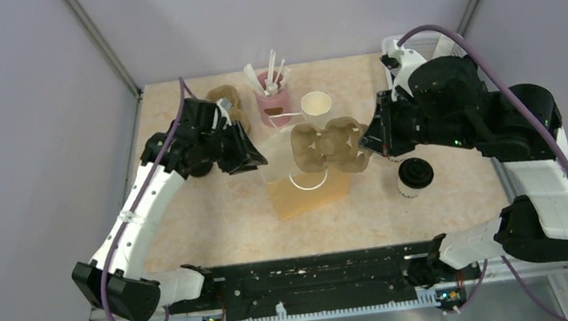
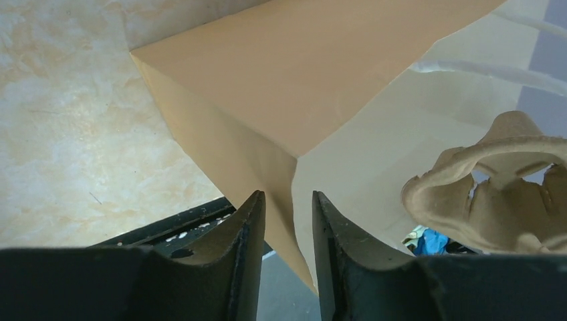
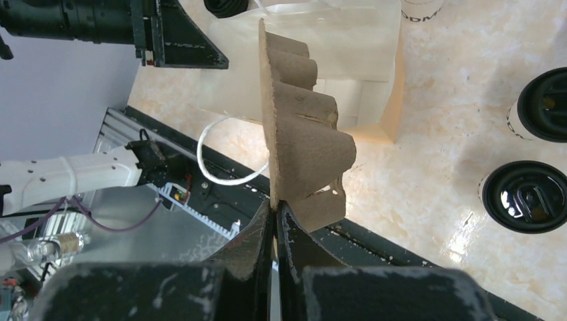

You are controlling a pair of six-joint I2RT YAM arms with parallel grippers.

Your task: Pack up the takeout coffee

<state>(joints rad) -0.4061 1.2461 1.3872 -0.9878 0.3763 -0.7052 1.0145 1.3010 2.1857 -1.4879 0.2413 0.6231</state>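
Two takeout coffee cups [image 1: 414, 175] with black lids stand on the table right of the paper bag [image 1: 313, 193]. The right wrist view shows two lidded cups [image 3: 528, 197] [image 3: 545, 103] side by side. My right gripper [image 3: 275, 204] is shut on the rim of a brown pulp cup carrier [image 3: 301, 134], which hangs tilted over the bag's open mouth [image 3: 354, 100]. From above, the carrier [image 1: 327, 143] covers the bag's top and the right gripper [image 1: 368, 149] is at its right edge. My left gripper [image 2: 287, 195] straddles the bag's left rim [image 2: 267, 87], jaws apart, not clamped.
Behind the bag stand a lidless white cup [image 1: 316, 105] and a pink holder with stirrers [image 1: 274, 101]. More brown carriers [image 1: 226, 102] lie at the back left. The bag's white handle [image 3: 227, 175] loops toward the black rail [image 1: 318, 274] at the near edge.
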